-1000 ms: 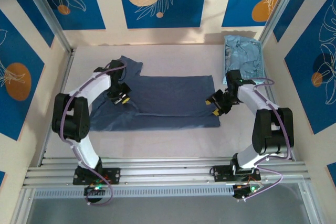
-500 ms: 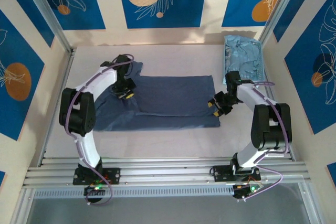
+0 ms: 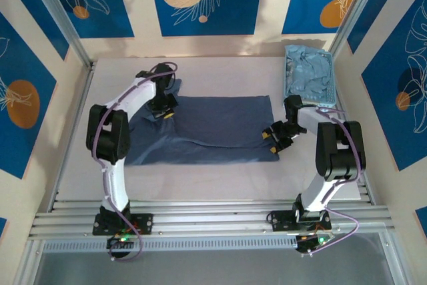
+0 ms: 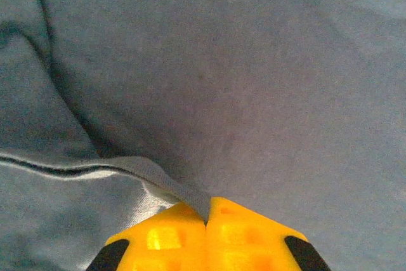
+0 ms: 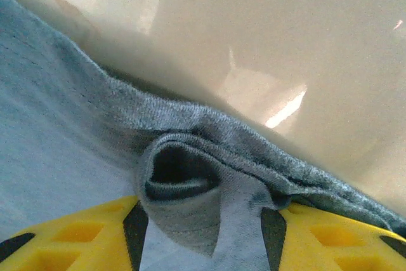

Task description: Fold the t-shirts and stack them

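The dark slate-blue t-shirt lies spread across the middle of the table, partly folded. My left gripper sits on its far left part, shut on a thin hem of the cloth; the yellow fingertips meet there. My right gripper is at the shirt's near right corner. Its jaws stand apart, with a loose rolled fold of the shirt lying between the fingers. Pale sky-blue t-shirts are heaped at the far right.
The pale blue basket holding the pale shirts stands in the far right corner, just behind my right arm. Bare table runs along the near side of the shirt. Metal frame posts and walls close in both sides.
My left gripper has moved away from me and to the right, carrying the shirt's left edge inward. The right gripper stayed at the near right corner while its arm swung closer to the shirt.
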`<move>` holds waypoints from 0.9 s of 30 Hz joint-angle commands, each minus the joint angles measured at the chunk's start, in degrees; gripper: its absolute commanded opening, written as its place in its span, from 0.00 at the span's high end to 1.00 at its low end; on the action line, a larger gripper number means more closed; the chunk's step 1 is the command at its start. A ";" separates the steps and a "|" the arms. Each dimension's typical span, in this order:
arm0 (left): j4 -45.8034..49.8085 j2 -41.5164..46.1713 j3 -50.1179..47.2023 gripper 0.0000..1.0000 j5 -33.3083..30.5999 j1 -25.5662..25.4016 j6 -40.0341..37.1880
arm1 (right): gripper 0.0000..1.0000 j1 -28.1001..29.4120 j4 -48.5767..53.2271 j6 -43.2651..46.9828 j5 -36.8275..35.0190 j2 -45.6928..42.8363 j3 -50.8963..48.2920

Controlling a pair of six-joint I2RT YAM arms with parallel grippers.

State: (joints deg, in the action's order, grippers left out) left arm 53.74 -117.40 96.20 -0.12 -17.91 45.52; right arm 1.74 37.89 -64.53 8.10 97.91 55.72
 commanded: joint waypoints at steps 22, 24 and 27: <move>-3.55 16.57 -15.84 0.51 5.73 -4.85 -0.80 | 0.46 0.81 5.66 -5.05 -1.81 5.72 11.31; -4.59 17.52 -17.97 0.53 7.95 -5.10 -0.48 | 0.46 0.73 5.80 -5.77 -1.74 6.61 12.67; -6.33 17.69 -19.73 0.58 11.78 -5.87 -0.25 | 0.47 0.57 5.61 -7.04 -1.37 8.51 15.25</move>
State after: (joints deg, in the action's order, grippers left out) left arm 49.28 -100.27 77.93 6.42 -22.70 44.69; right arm 2.24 41.80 -69.14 6.81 104.40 68.47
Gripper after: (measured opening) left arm 0.423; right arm 0.534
